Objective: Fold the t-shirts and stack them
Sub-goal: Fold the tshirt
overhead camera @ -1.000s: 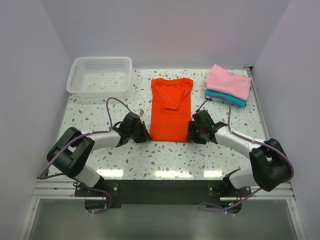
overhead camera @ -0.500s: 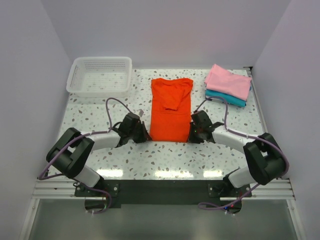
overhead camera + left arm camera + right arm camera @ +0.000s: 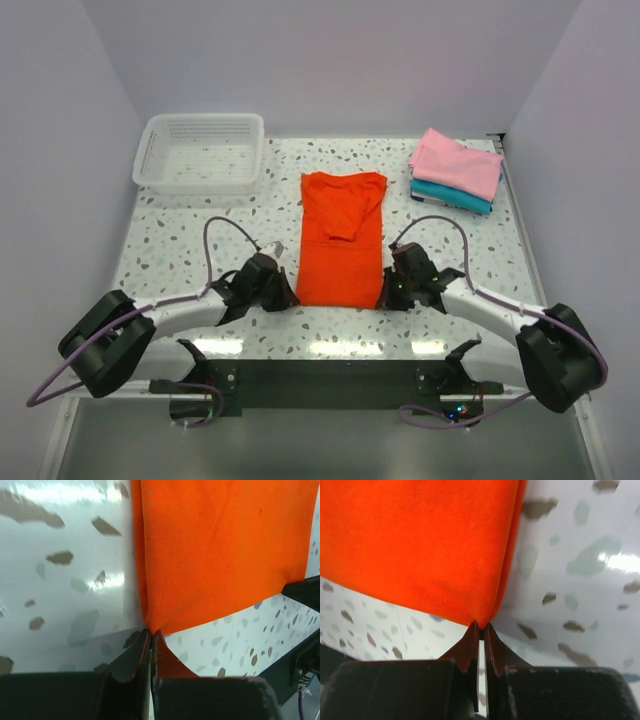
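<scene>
orange-red t-shirt (image 3: 342, 240): flat on the table (image 3: 160, 232), about mid-width. Folded to a long narrow rectangle, long axis running away from the arm bases. A smaller folded flap lies on top in its far half.
shirt near edge: the end closest to the arms. Each of its two corners meets a pincer. Wrist views show doubled layers along both side edges.
left pincer (image 3: 151, 636): clamped on the near-left corner of the orange-red t-shirt. In the wrist view the cloth's corner ends at the fingertips, and a reddish reflection shows below the tips on the right-hand finger.
right pincer (image 3: 481, 628): closed to a thin slit on the near-right corner. In the wrist view the corner point ends right in the tips, so the pinch looks very shallow.
arms: both low over the table, one coming in from each side. The pincers face each other across the shirt's near edge.
pink t-shirt (image 3: 458, 163): folded, far-right corner of the table, lying on top of the teal one.
teal t-shirt (image 3: 452, 196): folded, under the pink, with its near edge showing beneath it.
stack vs orange shirt: apart, with bare table between them.
basket (image 3: 196, 183): white mesh, upright, far-left corner of the table, well apart from the orange shirt.
cables (image 3: 222, 228): purple, looping up over each forearm.
table surface: white speckled, glossy, with light glare along the near strip.
</scene>
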### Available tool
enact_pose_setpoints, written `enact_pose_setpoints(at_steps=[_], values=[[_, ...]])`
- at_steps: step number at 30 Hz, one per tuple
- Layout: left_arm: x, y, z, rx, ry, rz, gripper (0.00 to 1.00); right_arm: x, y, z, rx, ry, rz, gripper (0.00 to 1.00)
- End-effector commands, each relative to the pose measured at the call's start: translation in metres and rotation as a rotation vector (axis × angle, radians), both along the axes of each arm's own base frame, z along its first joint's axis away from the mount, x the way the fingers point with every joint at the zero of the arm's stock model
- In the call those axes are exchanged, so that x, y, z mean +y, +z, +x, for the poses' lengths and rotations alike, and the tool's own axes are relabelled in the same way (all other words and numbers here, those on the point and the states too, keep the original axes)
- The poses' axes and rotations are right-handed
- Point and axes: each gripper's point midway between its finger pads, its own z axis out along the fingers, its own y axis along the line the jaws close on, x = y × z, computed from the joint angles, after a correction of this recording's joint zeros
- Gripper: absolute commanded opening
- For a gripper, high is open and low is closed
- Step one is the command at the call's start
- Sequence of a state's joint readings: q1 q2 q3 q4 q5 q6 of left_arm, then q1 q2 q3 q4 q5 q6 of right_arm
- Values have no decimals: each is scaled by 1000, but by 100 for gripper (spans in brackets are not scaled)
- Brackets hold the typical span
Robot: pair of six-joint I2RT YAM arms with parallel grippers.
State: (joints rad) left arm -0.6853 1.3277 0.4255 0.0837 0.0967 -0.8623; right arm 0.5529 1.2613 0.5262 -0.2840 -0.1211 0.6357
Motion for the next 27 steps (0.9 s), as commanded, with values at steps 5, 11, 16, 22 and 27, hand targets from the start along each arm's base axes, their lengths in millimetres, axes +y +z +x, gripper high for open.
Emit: enact_pose_setpoints(at_steps=[5,11,16,22,27], values=[[20,-12,-65,93,94,54,0,-2,8,-87,164,78,94,0],[22,-14,-113,159,98,14,0,-12,19,-120,184,49,161,0],[5,-2,-131,170,55,-11,0,-18,23,-142,233,60,190,0],[1,6,-133,146,67,45,0,-22,37,-139,179,72,188,0],[-6,38,-113,35,77,45,0,-34,52,-118,103,74,60,0]])
